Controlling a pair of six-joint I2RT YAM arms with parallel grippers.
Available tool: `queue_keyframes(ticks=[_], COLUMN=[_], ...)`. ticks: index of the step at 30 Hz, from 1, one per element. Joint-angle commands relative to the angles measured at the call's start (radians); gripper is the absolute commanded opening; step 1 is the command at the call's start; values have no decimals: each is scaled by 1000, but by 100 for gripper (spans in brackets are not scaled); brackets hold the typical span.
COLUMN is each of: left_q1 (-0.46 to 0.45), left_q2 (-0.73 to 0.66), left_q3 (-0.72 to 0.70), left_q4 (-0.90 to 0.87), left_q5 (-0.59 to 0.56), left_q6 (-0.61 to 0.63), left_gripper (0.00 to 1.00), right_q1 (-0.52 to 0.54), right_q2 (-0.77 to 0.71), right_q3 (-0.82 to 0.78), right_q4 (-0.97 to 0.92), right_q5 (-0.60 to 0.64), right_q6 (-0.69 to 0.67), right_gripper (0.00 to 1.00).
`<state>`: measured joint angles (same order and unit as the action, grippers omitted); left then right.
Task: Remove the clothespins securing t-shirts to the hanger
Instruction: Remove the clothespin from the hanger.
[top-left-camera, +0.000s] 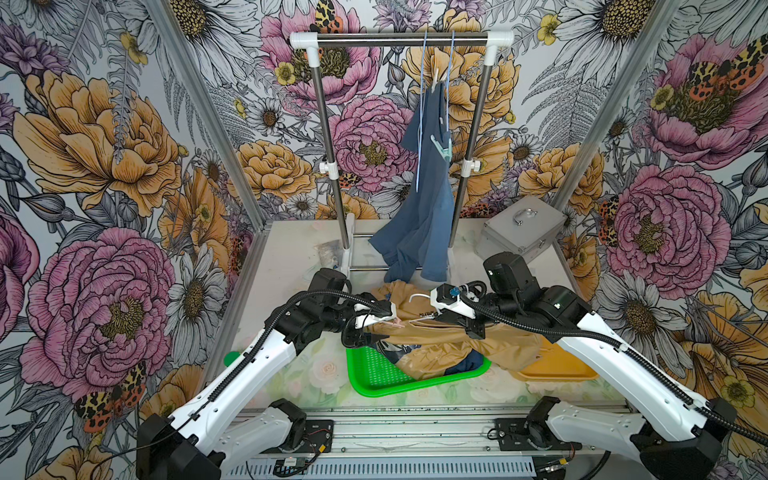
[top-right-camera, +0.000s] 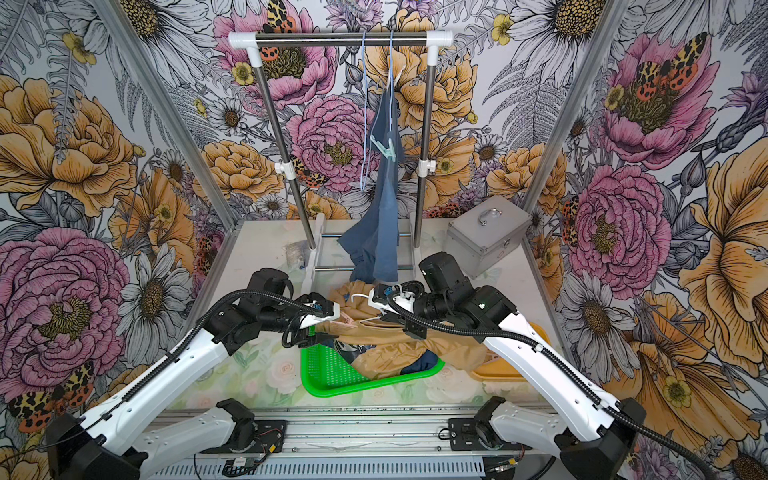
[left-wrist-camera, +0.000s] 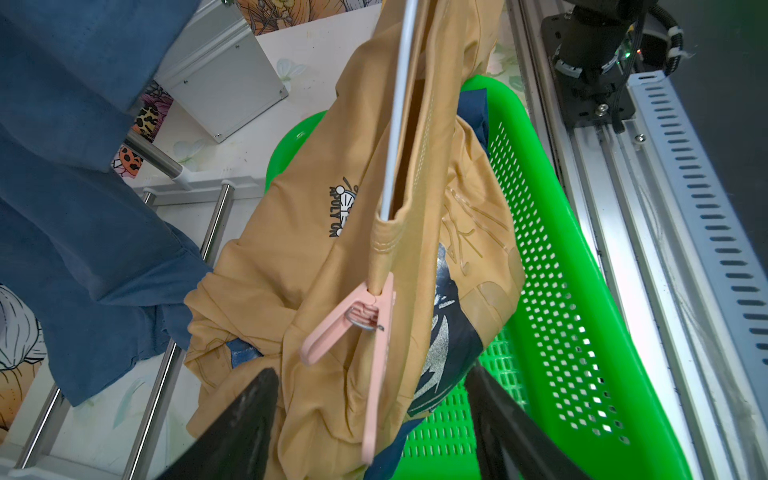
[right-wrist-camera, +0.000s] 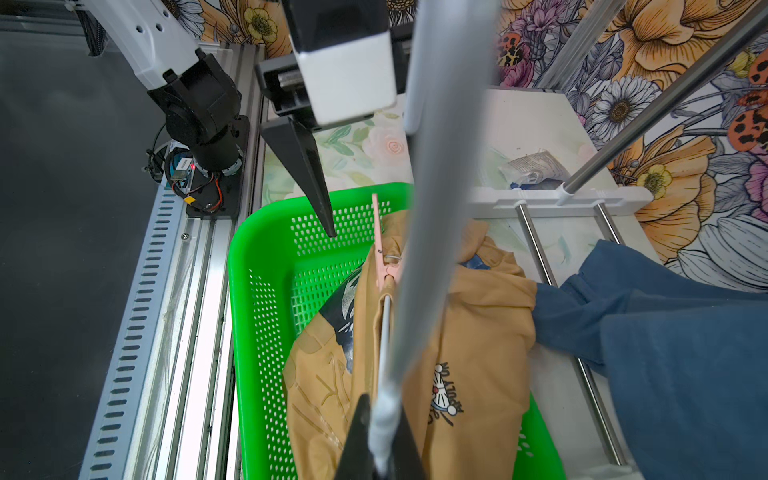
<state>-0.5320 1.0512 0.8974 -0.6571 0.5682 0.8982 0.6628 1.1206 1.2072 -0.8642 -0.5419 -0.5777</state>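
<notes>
My right gripper (right-wrist-camera: 382, 409) is shut on a white hanger (right-wrist-camera: 385, 332) and holds it over the green basket (left-wrist-camera: 582, 311). The tan t-shirt (left-wrist-camera: 291, 270) hangs from this hanger. A pale pink clothespin (left-wrist-camera: 361, 320) pins its shoulder to the hanger's end. My left gripper (left-wrist-camera: 372, 374) is open, with a finger on each side of the pin's prongs and a gap at both sides. A dark navy t-shirt (top-left-camera: 395, 353) lies in the basket under the tan one. The slate blue t-shirt (top-left-camera: 428, 208) hangs on the rack (top-left-camera: 403, 39), held by a mint clothespin (top-left-camera: 442, 147) and a beige clothespin (top-left-camera: 435, 85).
A silver case (top-left-camera: 519, 228) stands at the back right. A yellow tray (top-left-camera: 557, 370) lies at the right under the tan cloth. The rack's base rails (right-wrist-camera: 536, 249) run just behind the basket. A crumpled wrapper (right-wrist-camera: 534, 166) lies by the rack's left foot.
</notes>
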Motion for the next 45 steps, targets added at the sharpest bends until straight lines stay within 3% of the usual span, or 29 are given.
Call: queue_keyframes(ticks=[1,5,24,30,38,45], left_q1=[0,-1,-13,33,182,286], left_q2=[8,38,78,4,-177,-241], left_q3=[-32,-31,-5,5,14,28], left_q4=[111,134,133,131,67,10], left_q5=[28,53,97,97,89,188], left_q6=[26,18,-3,-57,-75,-86], left_gripper=[73,69,23,22,24,24], right_q1=[11,12,12,12,19,24], right_q2=[-16,-16,-8,5,68,148], right_q3=[40,46,63,90,199,272], right_q4=[-5,-5,-6,-4,-5,12], right_q5=[6,12,12,-4,-27,-53], right_q6=[-13,-17,-17,-2,3,29], right_gripper=[0,0,0,0,0,0])
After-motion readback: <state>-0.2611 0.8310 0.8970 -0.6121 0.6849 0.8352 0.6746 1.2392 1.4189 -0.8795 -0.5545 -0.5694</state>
